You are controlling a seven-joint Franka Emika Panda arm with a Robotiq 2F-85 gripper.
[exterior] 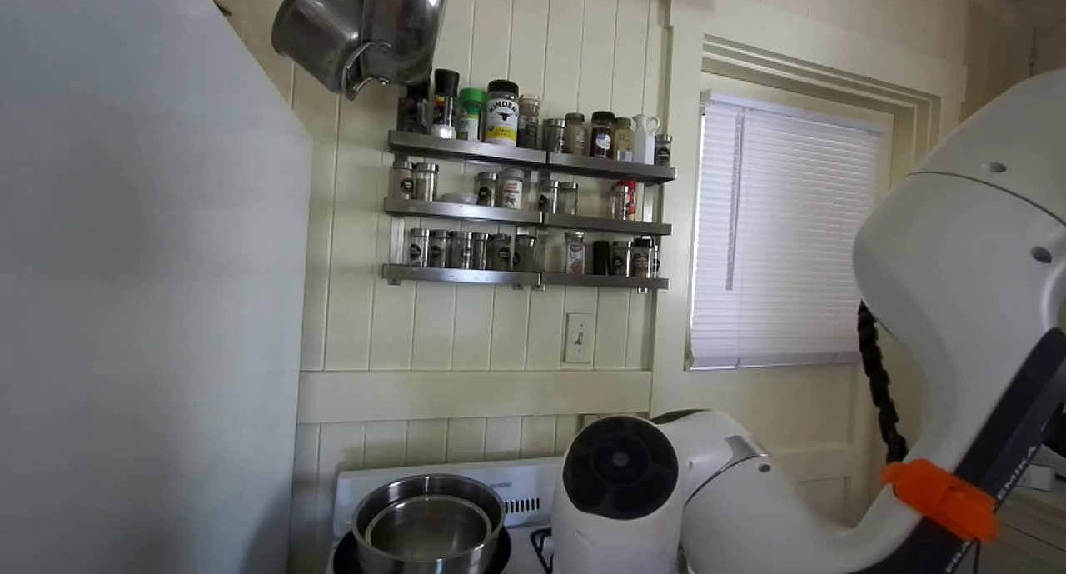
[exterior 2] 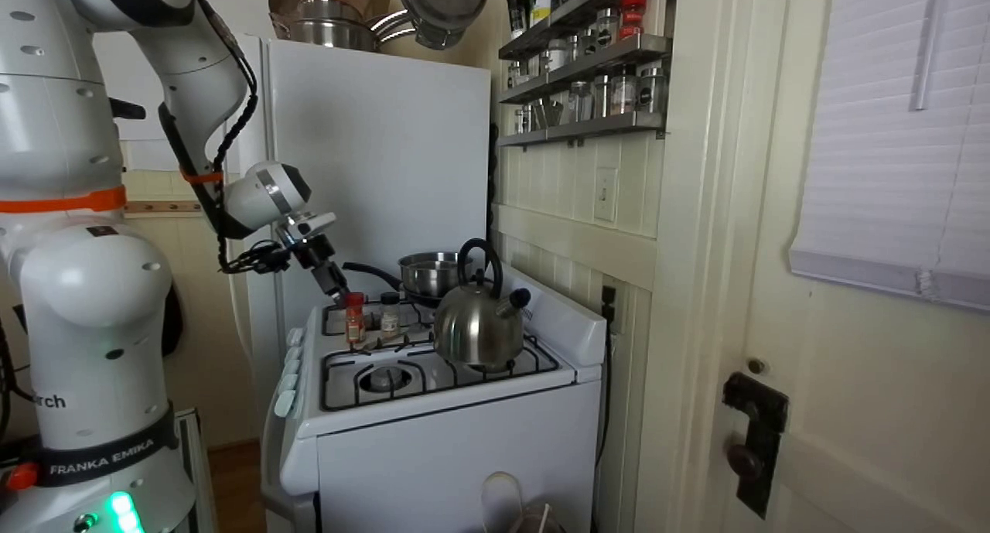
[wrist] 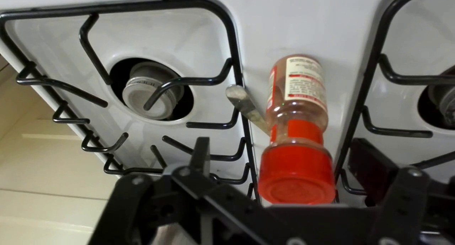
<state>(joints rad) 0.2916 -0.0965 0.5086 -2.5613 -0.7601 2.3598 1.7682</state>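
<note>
Got a couple of steel pots (exterior: 387, 24) hanging upper left in an exterior view, metal shelves (exterior: 458, 275) loaded with spice jars (exterior: 510, 189) near top center, and a white blind (exterior: 787, 241) right of them. Also in an exterior view: steel kettle (exterior 2: 478, 330) around mid-frame, big white fridge (exterior 2: 379, 154) up top left of center, dark doorknob (exterior 2: 744, 463) lower right.

The stove (wrist: 305, 21) was white, the cap (wrist: 296, 174) of the spice jar (wrist: 298, 129) red.
The jar's cream label (wrist: 305, 81) bore red bands; the grates (wrist: 142, 5) and gripper (wrist: 282, 150) were black.
</note>
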